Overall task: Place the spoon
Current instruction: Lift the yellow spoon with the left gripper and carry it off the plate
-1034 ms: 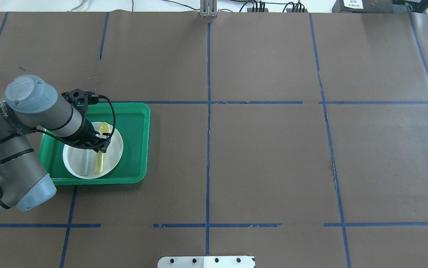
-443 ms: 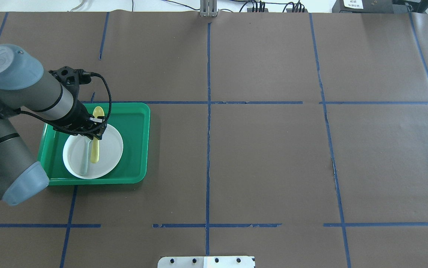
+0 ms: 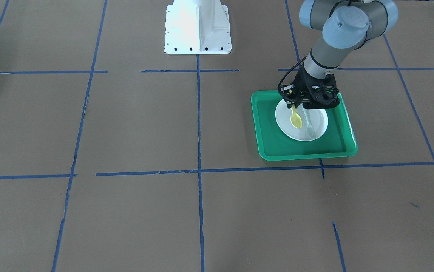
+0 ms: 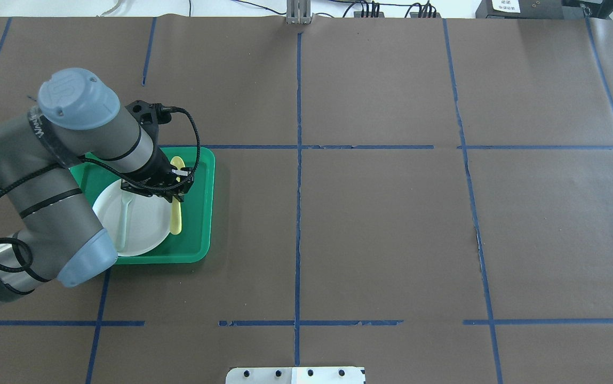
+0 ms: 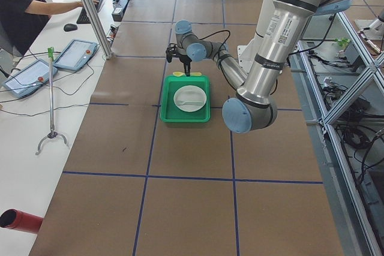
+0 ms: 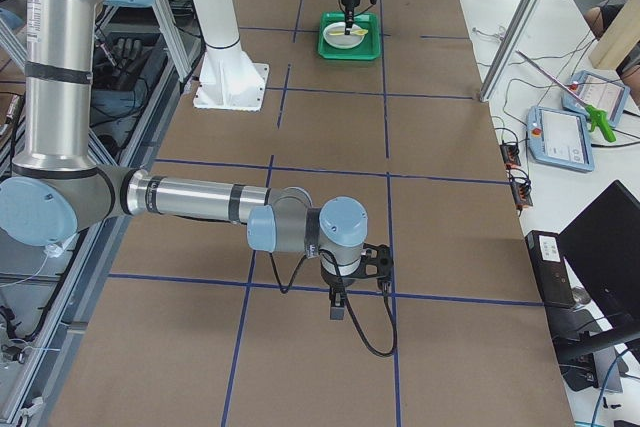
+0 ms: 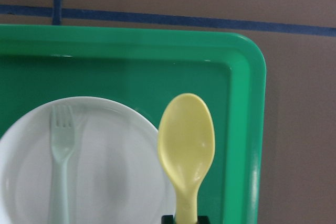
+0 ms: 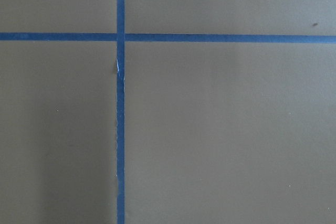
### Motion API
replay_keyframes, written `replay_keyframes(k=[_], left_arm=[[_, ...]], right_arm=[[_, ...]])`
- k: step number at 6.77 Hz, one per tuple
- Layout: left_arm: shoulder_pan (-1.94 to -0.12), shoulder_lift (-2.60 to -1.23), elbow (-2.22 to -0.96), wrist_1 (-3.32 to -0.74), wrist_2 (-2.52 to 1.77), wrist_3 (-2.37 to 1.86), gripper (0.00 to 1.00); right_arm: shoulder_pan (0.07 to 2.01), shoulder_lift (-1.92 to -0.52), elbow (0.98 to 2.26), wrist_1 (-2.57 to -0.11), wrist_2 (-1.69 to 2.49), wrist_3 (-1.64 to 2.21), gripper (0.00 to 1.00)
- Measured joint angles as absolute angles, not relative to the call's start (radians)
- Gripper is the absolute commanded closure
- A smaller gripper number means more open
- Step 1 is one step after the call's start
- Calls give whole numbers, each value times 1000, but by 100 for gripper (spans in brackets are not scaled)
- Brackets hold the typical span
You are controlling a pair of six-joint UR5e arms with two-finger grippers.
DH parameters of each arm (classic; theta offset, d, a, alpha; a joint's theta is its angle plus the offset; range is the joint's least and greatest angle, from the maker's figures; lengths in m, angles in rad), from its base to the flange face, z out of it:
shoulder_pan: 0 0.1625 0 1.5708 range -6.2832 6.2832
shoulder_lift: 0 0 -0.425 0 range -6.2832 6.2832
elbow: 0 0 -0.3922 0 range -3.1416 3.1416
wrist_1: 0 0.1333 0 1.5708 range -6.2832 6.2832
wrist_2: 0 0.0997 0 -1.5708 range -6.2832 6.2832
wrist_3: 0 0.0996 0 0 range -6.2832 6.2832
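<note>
The left fingers (image 4: 169, 195) are pinched tight on the yellow spoon (image 4: 176, 218), holding it by its thin handle. The spoon is up in the air above the green tray (image 4: 211, 202), not lying on anything. From the overhead camera, its round end points to the far side of the desk (image 4: 391, 213) and its handle points back to the robot. From there it hangs over the bare green strip between the white plate (image 4: 146, 232) and the tray's side wall. From the left wrist camera, the round end sits just over the plate's edge, partly over white and partly over green. The plate sits inside the tray. A pale green fork (image 4: 125, 213) lies flat on the plate, lined up the same way as the spoon. The tray sits on the brown desk, next to some blue tape lines (image 4: 298, 213). The right fingers (image 6: 338, 305) are far away from the tray, low over the desk near a spot where two blue lines cross. I cannot tell if they are wide or narrow.
</note>
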State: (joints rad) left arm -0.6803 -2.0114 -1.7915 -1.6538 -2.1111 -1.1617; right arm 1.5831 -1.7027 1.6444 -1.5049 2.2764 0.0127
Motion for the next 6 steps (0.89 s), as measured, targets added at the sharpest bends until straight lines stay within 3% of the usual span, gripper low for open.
replay_keyframes(k=[6], left_arm=[[-632,-2003,-1668,-1771,-2105,-1177,100]], right_arm=[[1583,-1703,1644,-1505,2276,14,0]])
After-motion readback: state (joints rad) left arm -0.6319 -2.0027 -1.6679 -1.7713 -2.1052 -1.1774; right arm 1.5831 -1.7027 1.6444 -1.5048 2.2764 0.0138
